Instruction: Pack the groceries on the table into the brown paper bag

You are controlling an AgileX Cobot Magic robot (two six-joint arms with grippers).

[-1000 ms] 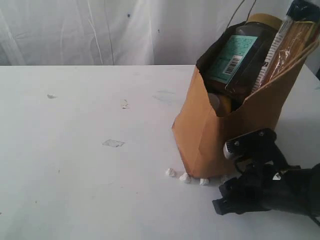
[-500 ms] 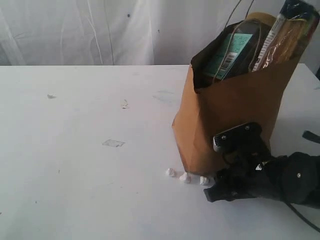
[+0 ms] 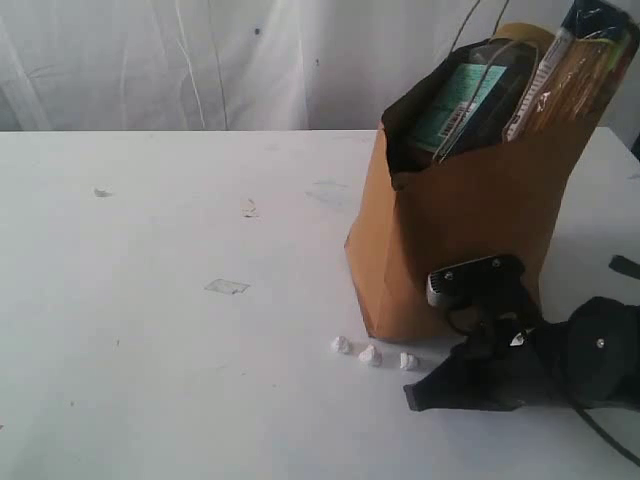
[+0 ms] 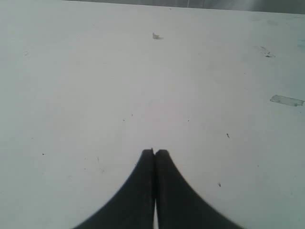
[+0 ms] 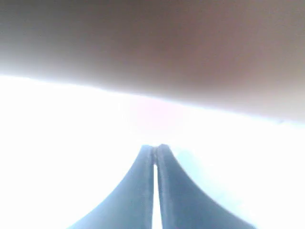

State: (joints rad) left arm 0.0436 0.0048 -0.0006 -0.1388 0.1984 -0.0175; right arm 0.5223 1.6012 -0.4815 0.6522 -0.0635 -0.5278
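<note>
Bag: The brown paper bag (image 3: 460, 250) is seen standing upright on the right part of the table (image 3: 180, 330), with its mouth open.
Inside the bag: The clear jar with gold lid and teal label (image 3: 465, 100) and the long spaghetti packet (image 3: 570, 70) are seen sticking out of the top, side by side and both leaning. A thin twine handle (image 3: 452, 120) is laid across the jar.
Other groceries: None is seen. The lower part of the bag is hidden by its wall, so what lies there cannot be told.
Table surface: Only small white crumbs (image 3: 370, 353) just beside the foot of the bag, a scrap of clear tape (image 3: 226, 287) and some marks are seen. No grocery is found on the visible part.
Right pincer (image 3: 412, 398): It is closed with nothing held and is kept low over the table, near the front of the bag and the crumbs.
Left pincer (image 4: 154, 152): It is closed on nothing, above bare table. The bag is not shown in its view.
Progress: The packing is judged to be finished or almost finished.
What is left: Probably nothing is left to be picked, unless a grocery is lying outside the views.
</note>
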